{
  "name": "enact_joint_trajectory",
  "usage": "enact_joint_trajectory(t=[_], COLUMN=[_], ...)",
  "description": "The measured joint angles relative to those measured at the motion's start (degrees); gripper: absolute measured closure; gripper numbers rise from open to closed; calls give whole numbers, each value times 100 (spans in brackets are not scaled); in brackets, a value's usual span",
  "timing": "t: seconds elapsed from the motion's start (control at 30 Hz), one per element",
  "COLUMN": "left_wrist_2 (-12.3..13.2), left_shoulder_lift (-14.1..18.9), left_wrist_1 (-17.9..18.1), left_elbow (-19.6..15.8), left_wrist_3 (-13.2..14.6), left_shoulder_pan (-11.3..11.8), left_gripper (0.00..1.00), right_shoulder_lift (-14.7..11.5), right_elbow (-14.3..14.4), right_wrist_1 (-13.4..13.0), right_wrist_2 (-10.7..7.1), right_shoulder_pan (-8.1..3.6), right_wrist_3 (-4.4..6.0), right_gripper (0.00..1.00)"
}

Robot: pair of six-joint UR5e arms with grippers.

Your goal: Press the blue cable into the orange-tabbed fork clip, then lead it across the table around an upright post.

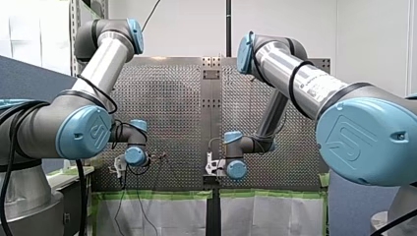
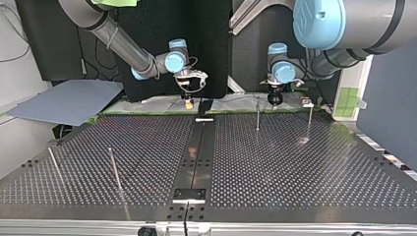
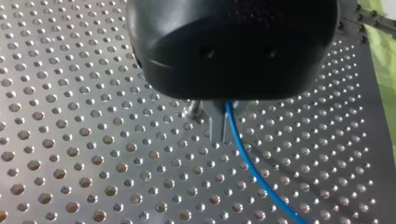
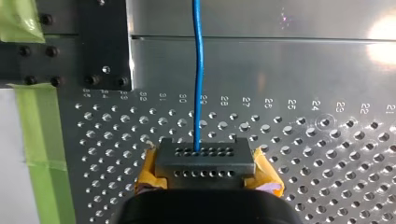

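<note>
The blue cable [image 3: 252,169] comes out between the metal fingers [image 3: 215,127] of my left gripper [image 3: 220,136], which is shut on it just above the perforated table, and trails away across the holes. At the other end the blue cable [image 4: 198,93] enters a dark connector block [image 4: 203,159], held between the yellow pads [image 4: 148,173] of my right gripper [image 4: 202,171]. In the top view my right gripper [image 2: 188,102] hangs at the far edge near the centre strip, and my left gripper [image 2: 274,101] hangs to its right, behind a post [image 2: 257,115]. I cannot make out the fork clip.
A second upright post [image 2: 309,121] stands at the top view's back right, and two more posts [image 2: 115,169] [image 2: 53,163] at its front left. A dark centre strip [image 2: 195,157] splits the table. Green tape [image 4: 43,140] lines the table's edge beside my right gripper.
</note>
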Motion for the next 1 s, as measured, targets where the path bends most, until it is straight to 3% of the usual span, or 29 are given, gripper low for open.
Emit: enact_joint_trajectory(t=[0.47, 0.77, 0.97, 1.0], left_wrist_2=[54, 126, 153, 174], left_shoulder_lift=[2, 2, 1, 2], left_wrist_1=[-267, -289, -261, -241], left_elbow=[222, 278, 280, 280], left_wrist_3=[-22, -70, -49, -24], left_shoulder_pan=[66, 90, 99, 99], left_gripper=[100, 100, 100, 81], right_shoulder_lift=[1, 1, 3, 4], right_elbow=[-311, -635, -682, -683], right_wrist_1=[60, 157, 176, 181], right_wrist_2=[-2, -18, -56, -66], right_shoulder_pan=[-142, -270, -302, -304], right_wrist_3=[2, 2, -4, -4], right_gripper=[100, 100, 100, 100])
